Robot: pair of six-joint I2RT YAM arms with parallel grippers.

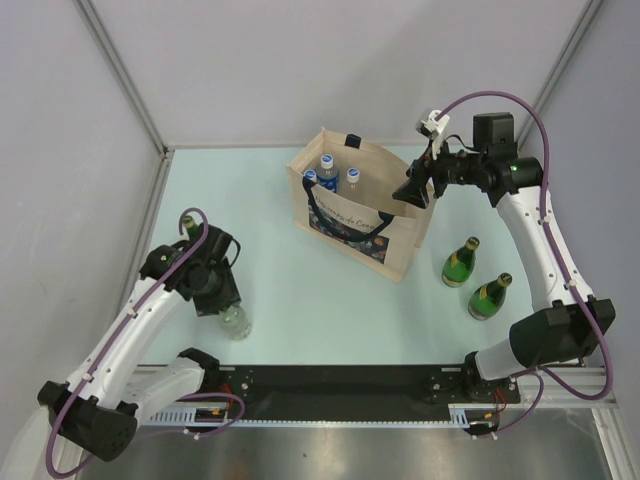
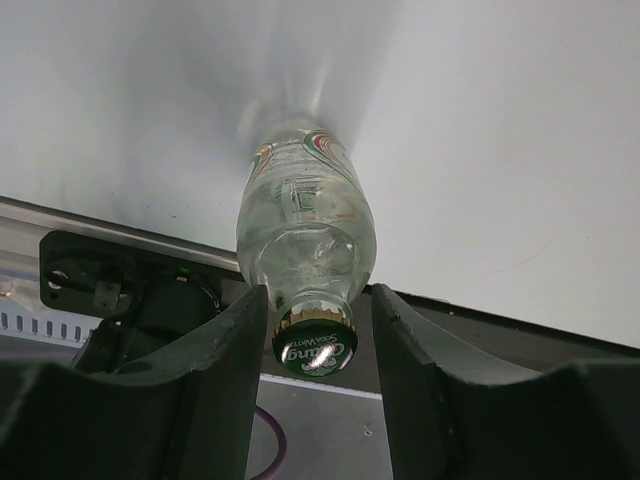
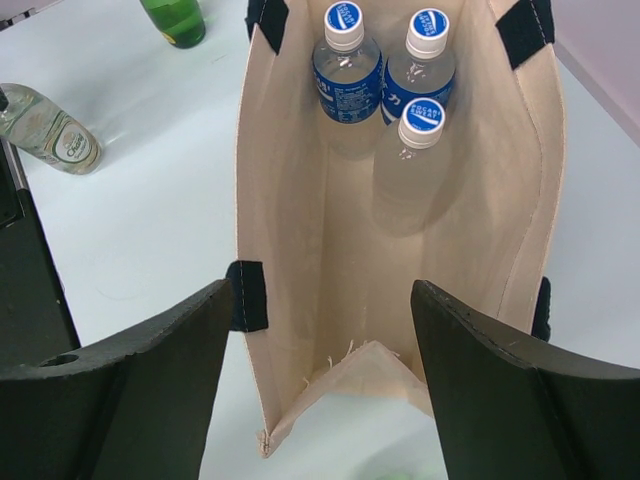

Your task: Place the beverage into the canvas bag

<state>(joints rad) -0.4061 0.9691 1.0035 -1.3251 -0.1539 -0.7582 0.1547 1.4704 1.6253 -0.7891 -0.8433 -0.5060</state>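
Note:
The beige canvas bag (image 1: 352, 212) with navy handles stands open mid-table. It holds three blue-capped water bottles (image 3: 345, 62). A clear soda-water bottle (image 2: 305, 215) with a green cap (image 2: 315, 346) stands at the front left (image 1: 236, 321). My left gripper (image 2: 318, 312) is open above it, one finger on each side of the neck, with a gap at the right finger. My right gripper (image 3: 322, 295) is open and empty, hovering over the right end of the bag's mouth (image 1: 412, 192).
Two green glass bottles (image 1: 460, 263) (image 1: 488, 296) stand right of the bag. Another green bottle (image 1: 187, 222) stands behind my left arm. Grey walls close the back and sides. The black rail (image 1: 330, 385) runs along the near edge.

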